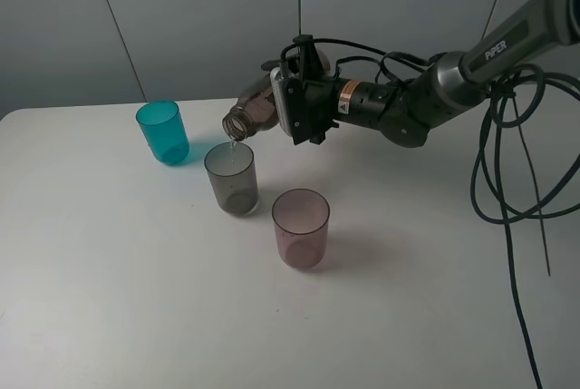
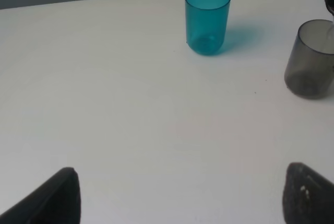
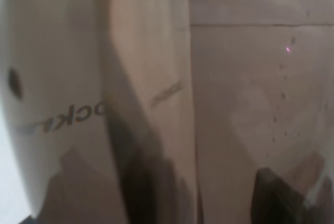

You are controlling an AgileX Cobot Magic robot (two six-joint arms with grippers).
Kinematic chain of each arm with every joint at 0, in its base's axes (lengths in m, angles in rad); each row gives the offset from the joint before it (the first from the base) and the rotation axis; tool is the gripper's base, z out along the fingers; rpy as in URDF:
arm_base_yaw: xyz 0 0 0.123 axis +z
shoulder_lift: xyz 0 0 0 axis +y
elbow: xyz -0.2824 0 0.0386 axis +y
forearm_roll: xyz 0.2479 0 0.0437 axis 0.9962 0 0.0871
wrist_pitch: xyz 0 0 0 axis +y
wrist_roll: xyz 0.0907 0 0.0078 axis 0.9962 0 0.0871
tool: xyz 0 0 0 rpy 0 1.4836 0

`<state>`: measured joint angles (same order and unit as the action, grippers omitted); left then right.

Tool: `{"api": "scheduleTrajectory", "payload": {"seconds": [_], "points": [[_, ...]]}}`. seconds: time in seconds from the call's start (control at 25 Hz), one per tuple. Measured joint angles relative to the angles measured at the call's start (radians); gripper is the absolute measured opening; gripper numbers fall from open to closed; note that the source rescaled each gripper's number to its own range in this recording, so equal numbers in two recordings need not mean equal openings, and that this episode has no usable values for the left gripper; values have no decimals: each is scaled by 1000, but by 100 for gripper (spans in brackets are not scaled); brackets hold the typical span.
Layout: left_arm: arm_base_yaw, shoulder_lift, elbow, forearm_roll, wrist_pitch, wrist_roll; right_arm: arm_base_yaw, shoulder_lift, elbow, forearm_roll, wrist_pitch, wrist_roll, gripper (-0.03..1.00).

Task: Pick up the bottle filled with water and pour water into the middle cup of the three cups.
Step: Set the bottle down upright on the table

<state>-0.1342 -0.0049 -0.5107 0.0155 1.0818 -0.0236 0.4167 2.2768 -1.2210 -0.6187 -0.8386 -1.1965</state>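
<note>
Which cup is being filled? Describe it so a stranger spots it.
On the white table, look along the diagonal row of three. Take the middle cup, under the mouth of the tilted bottle. It is smoky grey; its neighbours are the teal cup and the pinkish-mauve cup.

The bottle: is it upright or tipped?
Tipped: the bottle lies nearly level, its mouth lowered over the grey cup.

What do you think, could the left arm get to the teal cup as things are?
Probably yes. From the left gripper, jaws open, only bare table lies before the upright teal cup; the middle cup and the pouring bottle are off to one side.
</note>
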Motion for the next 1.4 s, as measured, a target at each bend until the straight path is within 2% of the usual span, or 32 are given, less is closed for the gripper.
{"api": "scheduleTrajectory", "payload": {"seconds": [0.48,1.4], "points": [[0,0,0,0,0,2,0,0,0,4,0,-66,0],[0,0,0,0,0,4,0,0,0,8,0,-126,0]]}}
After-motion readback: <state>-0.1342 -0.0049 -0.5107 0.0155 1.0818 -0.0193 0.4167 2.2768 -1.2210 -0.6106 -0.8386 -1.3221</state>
